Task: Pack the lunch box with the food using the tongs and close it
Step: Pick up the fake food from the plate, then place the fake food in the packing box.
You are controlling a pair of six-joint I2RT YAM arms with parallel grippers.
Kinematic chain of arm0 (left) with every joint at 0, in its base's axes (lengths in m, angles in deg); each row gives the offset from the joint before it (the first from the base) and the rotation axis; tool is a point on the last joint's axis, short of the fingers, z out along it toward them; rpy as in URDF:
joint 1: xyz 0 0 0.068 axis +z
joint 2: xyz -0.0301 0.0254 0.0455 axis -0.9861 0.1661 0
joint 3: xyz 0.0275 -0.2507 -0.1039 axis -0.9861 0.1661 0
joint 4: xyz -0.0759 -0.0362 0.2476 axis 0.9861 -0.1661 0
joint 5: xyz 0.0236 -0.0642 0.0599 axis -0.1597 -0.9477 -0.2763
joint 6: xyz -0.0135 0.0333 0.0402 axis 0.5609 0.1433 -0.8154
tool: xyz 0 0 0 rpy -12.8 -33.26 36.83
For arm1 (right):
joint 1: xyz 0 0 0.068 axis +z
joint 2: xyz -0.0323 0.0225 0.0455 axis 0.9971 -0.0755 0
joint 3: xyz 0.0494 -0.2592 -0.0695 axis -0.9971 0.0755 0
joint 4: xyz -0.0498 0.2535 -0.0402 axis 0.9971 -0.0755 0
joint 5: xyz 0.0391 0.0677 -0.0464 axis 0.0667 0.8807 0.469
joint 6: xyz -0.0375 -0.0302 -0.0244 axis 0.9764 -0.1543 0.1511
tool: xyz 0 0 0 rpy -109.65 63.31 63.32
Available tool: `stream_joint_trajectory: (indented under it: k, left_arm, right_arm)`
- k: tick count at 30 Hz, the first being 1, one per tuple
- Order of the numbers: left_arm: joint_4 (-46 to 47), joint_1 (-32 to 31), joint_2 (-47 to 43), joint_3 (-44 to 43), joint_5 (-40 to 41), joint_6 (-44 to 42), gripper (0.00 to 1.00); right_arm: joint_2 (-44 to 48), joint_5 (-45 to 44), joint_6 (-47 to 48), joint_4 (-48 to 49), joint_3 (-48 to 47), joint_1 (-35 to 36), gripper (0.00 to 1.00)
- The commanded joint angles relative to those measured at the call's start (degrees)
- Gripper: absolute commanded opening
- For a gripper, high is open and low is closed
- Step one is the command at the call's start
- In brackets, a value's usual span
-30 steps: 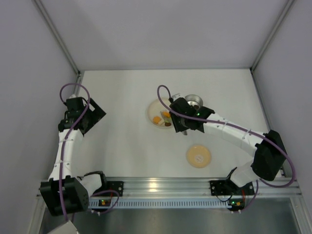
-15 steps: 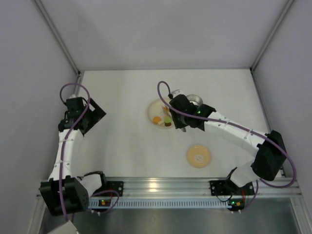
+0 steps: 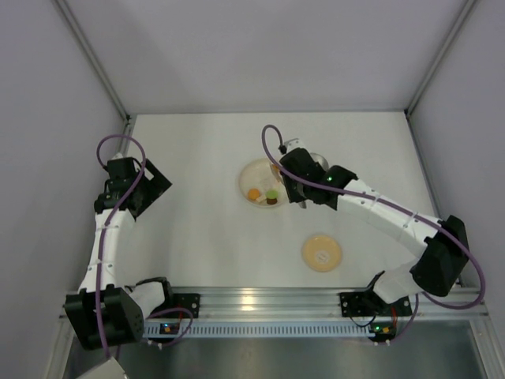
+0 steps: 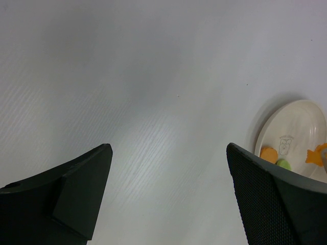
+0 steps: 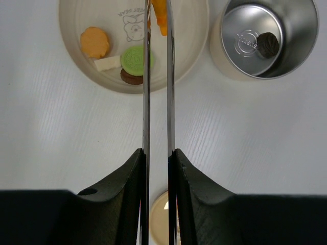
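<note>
1. This is a robotics lab cell: a plain white table [image 3: 197, 237] closed in by bare grey panels [image 3: 47, 118] on metal frame posts [image 3: 91, 59].
2. A left robot arm [image 3: 101, 241] and a right robot arm [image 3: 379, 207] stand bolted to an aluminium rail [image 3: 260, 298] at the table's near edge.

A white table [image 3: 197, 229] with a faint fine grain fills the middle of the top view, closed in by pale walls at the left, right and far sides. Three things lie directly on it. A wide cream plate [image 3: 246, 175] sits just above the centre of the frame. In the right wrist view the lunch box [image 5: 300, 24], a small round open tin (shiny steel inside, pale outside), stands upright just beside the plate, at the upper right of that frame. Its round tan lid [image 3: 321, 253] lies flat lower right of centre in the top view, well apart from both.
</note>
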Motion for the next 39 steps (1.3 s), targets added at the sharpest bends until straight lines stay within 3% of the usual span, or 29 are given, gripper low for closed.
stream_joint_trajectory:
  k: [1, 20, 30, 35, 39]
  left_arm:
    - [2.5, 0.2, -1.0, 0.6, -0.2, -0.5, 0.99]
    - [2.5, 0.0, -0.8, 0.6, -0.2, -0.4, 0.98]
    - [2.3, -0.1, -0.7, 0.5, 0.2, -0.6, 0.99]
    - [2.3, -0.1, -0.7, 0.5, 0.2, -0.5, 0.99]
    - [2.3, -0.1, -0.9, 0.6, 0.3, -0.6, 0.98]
  right_arm:
    - [4.6, -2.7, 1.0, -1.2, -4.1, -1.0, 0.02]
    - [13.5, -4.2, 1.6, -4.0, 1.5, -8.2, 0.05]
    - [14.6, -4.8, 1.5, -3.6, 3.8, -9.8, 0.16]
    - [15.3, -4.8, 1.7, -3.7, 4.0, -10.1, 0.29]
    - [15.5, -4.8, 1.8, -3.7, 3.8, -10.2, 0.33]
